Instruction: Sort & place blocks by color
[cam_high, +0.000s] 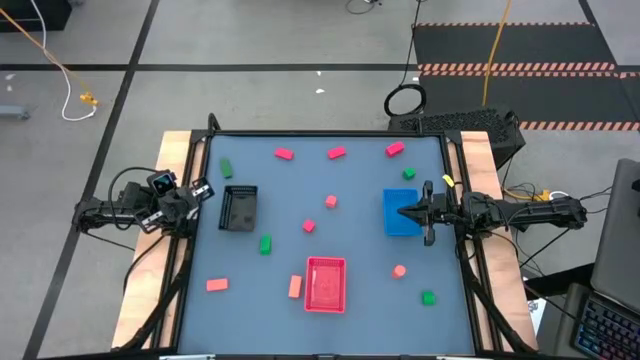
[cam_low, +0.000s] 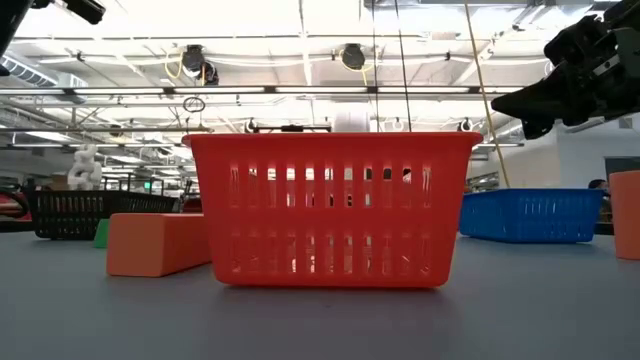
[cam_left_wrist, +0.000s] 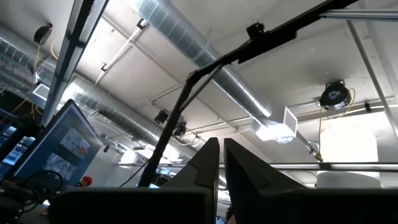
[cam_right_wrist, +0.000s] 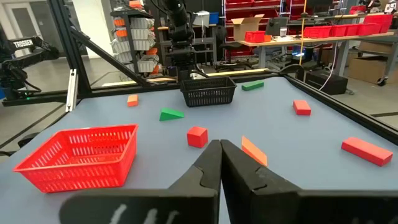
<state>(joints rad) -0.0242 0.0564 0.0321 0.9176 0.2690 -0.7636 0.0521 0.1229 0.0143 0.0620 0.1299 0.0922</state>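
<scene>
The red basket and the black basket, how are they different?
The red basket sits at the near middle edge of the table, while the black basket sits on the left side, by the left arm. The red basket looks a little bigger than the black basket from above. The red basket stands lengthwise toward the front edge, and so does the black one. Both are slotted plastic rectangles, and both look empty.
</scene>
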